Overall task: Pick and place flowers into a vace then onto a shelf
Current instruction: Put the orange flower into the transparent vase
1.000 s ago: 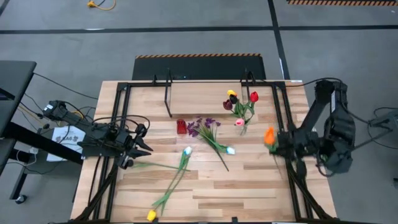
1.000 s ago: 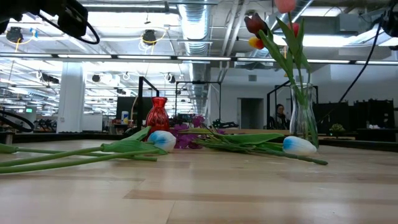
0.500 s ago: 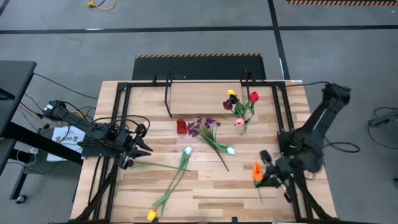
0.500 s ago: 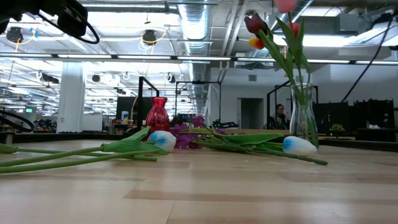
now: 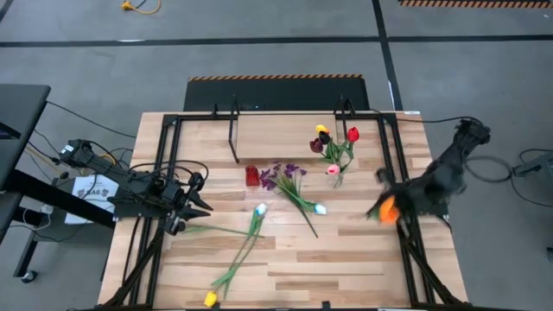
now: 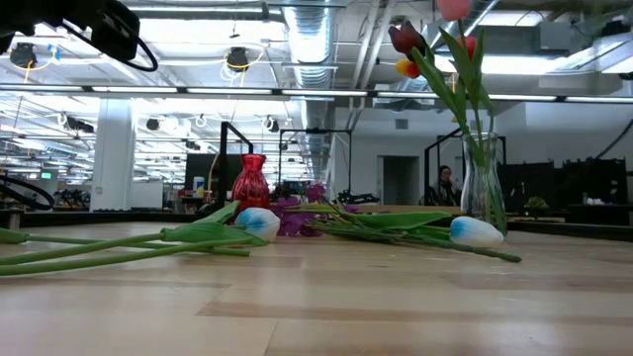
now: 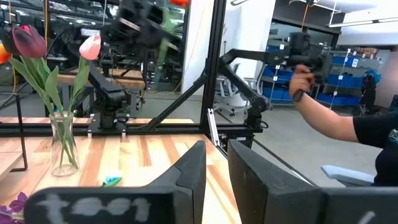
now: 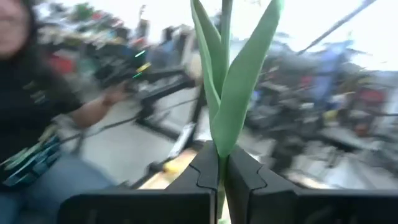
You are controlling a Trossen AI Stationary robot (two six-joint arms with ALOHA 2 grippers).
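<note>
A glass vase (image 5: 337, 179) stands on the table and holds maroon, yellow, red and pink tulips (image 5: 322, 138); the low view shows it as well (image 6: 482, 188). My right gripper (image 8: 222, 163), blurred in the air over the table's right side, is shut on an orange tulip (image 5: 387, 208). My left gripper (image 5: 197, 200) waits open at the table's left edge. Two white tulips (image 5: 259, 210) (image 5: 320, 208), a purple sprig (image 5: 281, 177) and a yellow tulip (image 5: 210, 299) lie flat on the table. The wooden shelf (image 5: 285, 138) stands at the far side. My right gripper pinches the orange tulip's green stem (image 8: 222, 149) between its two fingers, just below where the long leaves (image 8: 239, 81) spread. The tulip is lifted clear of the table. Its bloom (image 5: 387, 208) shows in the high view and the left wrist view.
A small red vase (image 5: 251, 175) stands beside the purple sprig. Black frame bars (image 5: 397, 216) run along both table sides. A person's arm (image 7: 329, 121) shows beyond the table's right side. Bare tabletop lies along the near right part (image 5: 346, 268).
My right gripper has swung the orange tulip through the air: first toward the table's near edge, then back toward the right edge, turning as it went. It stays shut on the stem. The left arm and the flowers on the table have kept still.
</note>
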